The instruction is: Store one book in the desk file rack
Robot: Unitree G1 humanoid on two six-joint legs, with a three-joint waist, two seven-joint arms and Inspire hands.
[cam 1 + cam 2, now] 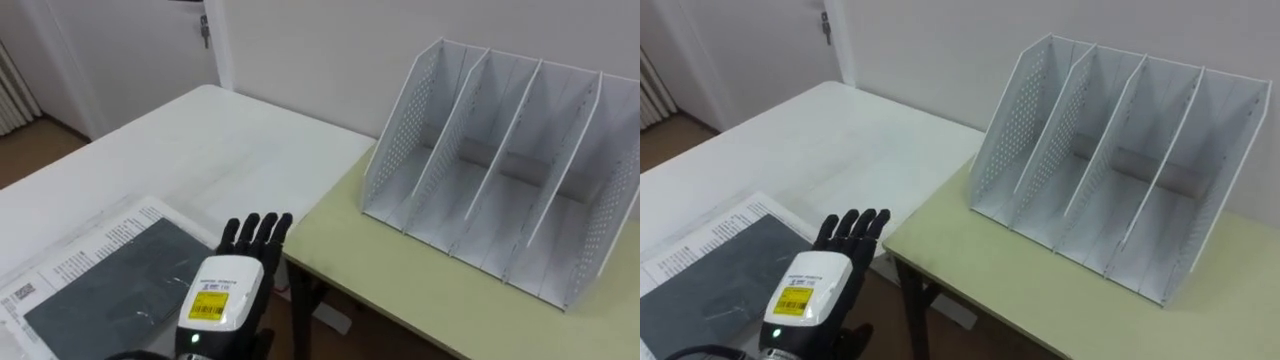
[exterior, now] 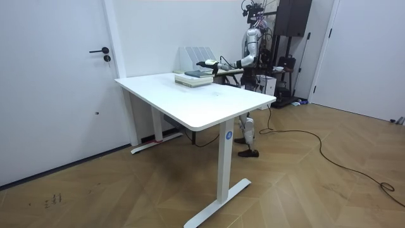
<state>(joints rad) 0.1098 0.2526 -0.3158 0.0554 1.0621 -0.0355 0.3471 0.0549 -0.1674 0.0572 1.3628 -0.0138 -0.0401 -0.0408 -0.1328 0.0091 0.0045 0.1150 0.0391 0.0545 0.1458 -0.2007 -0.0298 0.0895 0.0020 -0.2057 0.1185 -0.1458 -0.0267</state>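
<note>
So the left hand (image 1: 236, 276), fingers straight and empty, hovers at the book's (image 1: 100, 290) right edge by the white worktop's (image 1: 230, 140) edge; the file rack (image 1: 405, 150) stands further right.

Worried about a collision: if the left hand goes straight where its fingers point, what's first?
Likely nothing near: the left hand points over the white table toward the wall, left of the file rack. Its height is unclear.

Book (image 1: 100, 295) running off the frame at 7 o'clock, its 3 o'clock corner lying hidden under the left robot hand (image 1: 228, 290), file rack (image 1: 500, 170) being clipped at 3 o'clock in the left eye view.
</note>
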